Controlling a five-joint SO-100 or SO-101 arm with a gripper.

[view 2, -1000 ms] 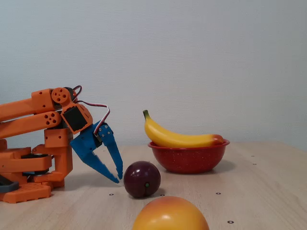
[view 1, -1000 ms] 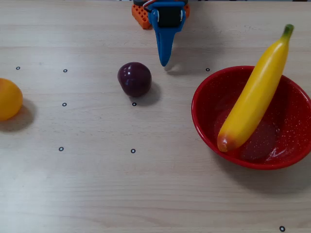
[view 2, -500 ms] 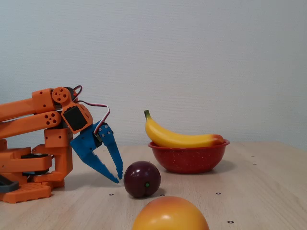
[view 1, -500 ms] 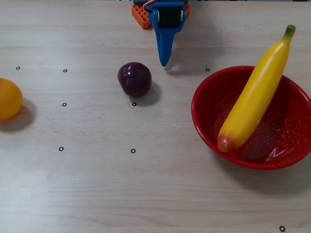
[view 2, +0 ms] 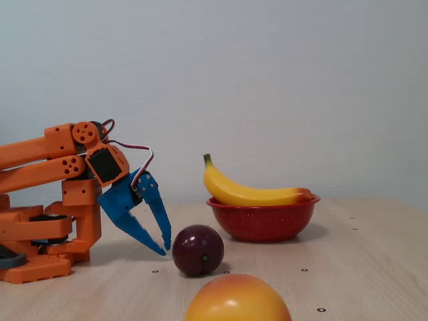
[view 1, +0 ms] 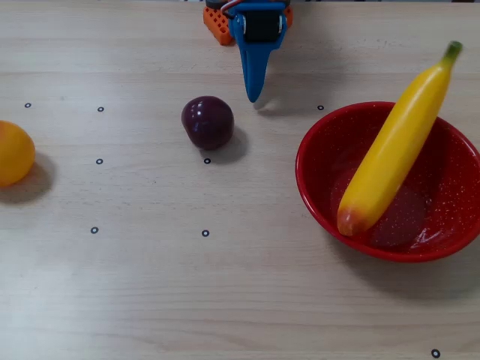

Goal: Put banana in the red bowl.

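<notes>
Banana stem tip has swung slightly toward the counter's right edge; all else unchanged. Fixed view, left to right: hand empty, fingers closed, tips just above counter beside purple fruit. Banana lies across red bowl, stem overhanging far rim.
</notes>
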